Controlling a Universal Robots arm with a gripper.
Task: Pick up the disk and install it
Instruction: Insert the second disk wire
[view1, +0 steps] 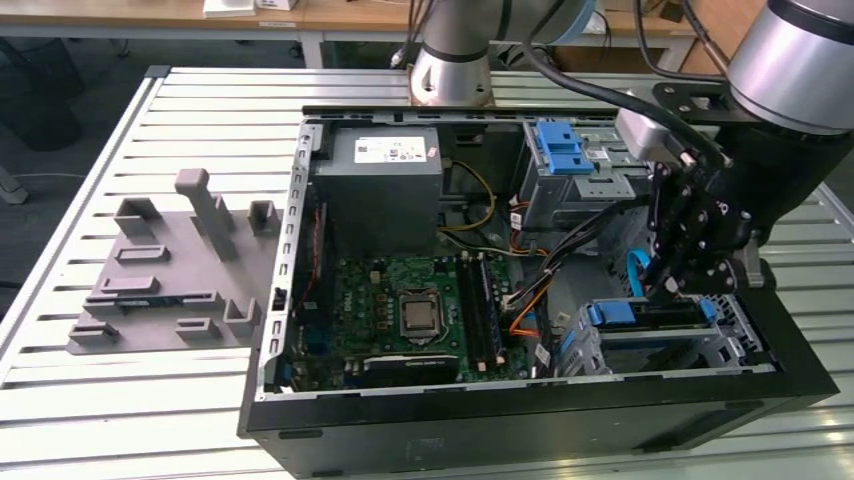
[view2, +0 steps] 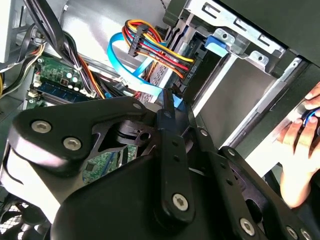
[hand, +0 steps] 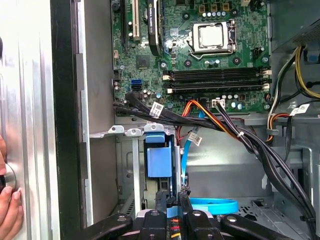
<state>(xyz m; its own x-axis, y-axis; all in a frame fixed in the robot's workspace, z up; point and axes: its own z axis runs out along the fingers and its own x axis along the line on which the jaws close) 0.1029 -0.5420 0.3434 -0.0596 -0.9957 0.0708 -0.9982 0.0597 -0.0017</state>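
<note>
Disk (view1: 650, 316): we see it seated in the lower drive cage (view1: 667, 345) of the computer case (view1: 534, 420), its blue carrier (hand: 159, 161) facing out, just beside the motherboard (view1: 414, 315).
Pincer (view1: 678, 285): directly over the drive cage; its fingers (hand: 172, 202) look slightly apart above the blue carrier, though we cannot tell whether they touch it.
Hand (view2: 300, 150): a person's, outside the case wall.
Holder block (view1: 167, 270): on the desk (view1: 134, 400), well apart from the case.

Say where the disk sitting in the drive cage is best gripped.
Probably by its exposed blue carrier edge, approached from the open side of the computer case: the disk stands edge-on in the metal drive cage, whose walls cover its flat faces.
</note>
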